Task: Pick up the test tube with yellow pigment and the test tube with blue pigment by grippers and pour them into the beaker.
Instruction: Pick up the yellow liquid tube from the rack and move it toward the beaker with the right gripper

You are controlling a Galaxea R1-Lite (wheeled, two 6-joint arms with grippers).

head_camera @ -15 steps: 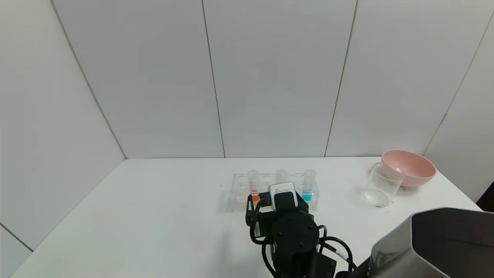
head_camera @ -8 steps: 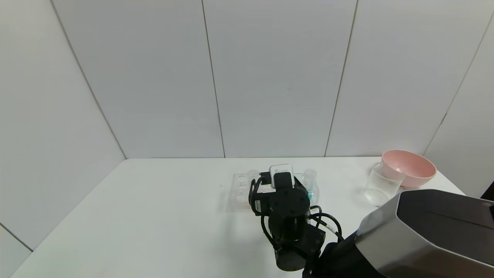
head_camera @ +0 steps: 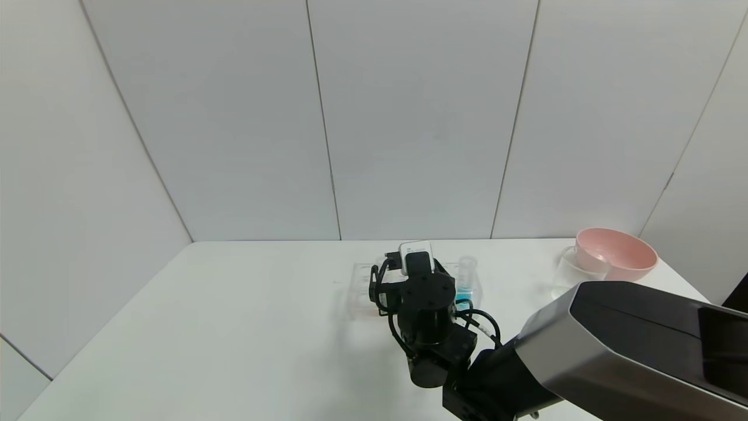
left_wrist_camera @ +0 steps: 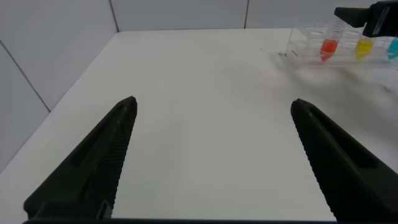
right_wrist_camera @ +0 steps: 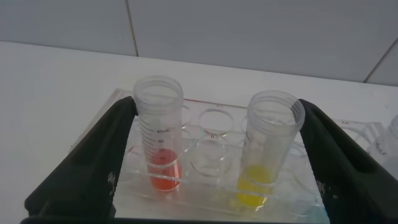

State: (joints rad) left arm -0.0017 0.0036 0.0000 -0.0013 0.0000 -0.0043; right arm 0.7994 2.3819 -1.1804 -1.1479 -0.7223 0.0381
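Now head view: right claw (head_camera: 409, 270) has advanced over clear tube rack (head_camera: 357, 286), hiding orange-red tube; blue-pigment test tube (head_camera: 466, 282) stands in rack; beaker (head_camera: 565, 275) well right of rack.
Left wrist view: left claw (left_wrist_camera: 211, 155) spread wide, idle, far from rack.
Right wrist view: right claw's jaws apart, straddling orange-red tube (right_wrist_camera: 160, 134) and yellow-pigment test tube (right_wrist_camera: 266, 146); needs centring on yellow.

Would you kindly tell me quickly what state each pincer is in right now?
Left pincer: open, empty, over bare table.
Right pincer: open, holding nothing, at the tube rack with both tubes between its fingers.
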